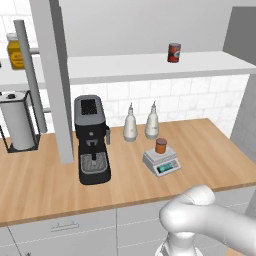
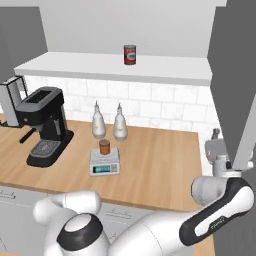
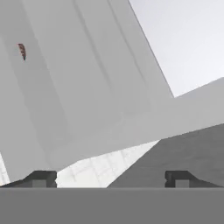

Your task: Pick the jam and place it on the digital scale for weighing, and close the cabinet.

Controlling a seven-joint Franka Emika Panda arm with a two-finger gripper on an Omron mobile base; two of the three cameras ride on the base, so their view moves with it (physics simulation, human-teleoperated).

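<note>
The jam (image 1: 160,145) (image 2: 104,146), a squat orange-brown jar with a darker lid, stands upright on the digital scale (image 1: 162,163) (image 2: 105,166) in the middle of the wooden counter. The cabinet stands open: its left door (image 1: 54,80) swings out over the counter, and its right door (image 2: 234,75) hangs out at the far right. My gripper (image 2: 215,136) (image 3: 109,179) is at the lower inner edge of the right door, far right of the scale. Its fingertips (image 3: 41,178) are wide apart, open, with nothing between them, and face the cabinet's grey panels.
A red labelled can (image 1: 173,52) (image 2: 129,54) sits on the cabinet shelf, a yellow jar (image 1: 15,52) at its left end. A black coffee machine (image 1: 91,140), two white bottles (image 1: 130,125) and a paper towel holder (image 1: 17,120) stand on the counter (image 1: 210,150). Grey drawers (image 1: 65,227) run below.
</note>
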